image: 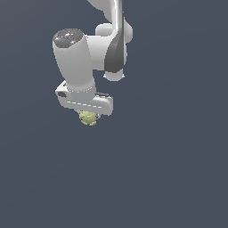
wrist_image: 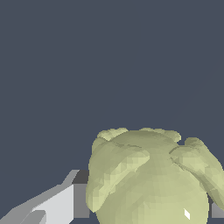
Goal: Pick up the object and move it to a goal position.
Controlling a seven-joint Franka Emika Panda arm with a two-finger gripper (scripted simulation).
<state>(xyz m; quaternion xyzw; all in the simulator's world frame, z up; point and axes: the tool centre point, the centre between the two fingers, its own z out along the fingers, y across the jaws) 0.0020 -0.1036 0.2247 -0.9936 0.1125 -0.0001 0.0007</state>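
Note:
The object (image: 88,119) is a small, bumpy, pale yellow-green lump that pokes out from under the white hand in the exterior view. My gripper (image: 87,114) points down over it, and the hand hides the fingers there. In the wrist view the object (wrist_image: 148,175) fills the lower part of the picture. One grey finger (wrist_image: 59,203) presses its dark pad against one side of the lump. A sliver of the other finger (wrist_image: 217,211) shows at the opposite side. The gripper (wrist_image: 148,212) is shut on the object.
A flat, plain dark blue-grey ground (image: 169,169) spreads all around. The white arm (image: 109,44) reaches in from the exterior view's top. No goal marker or other thing shows.

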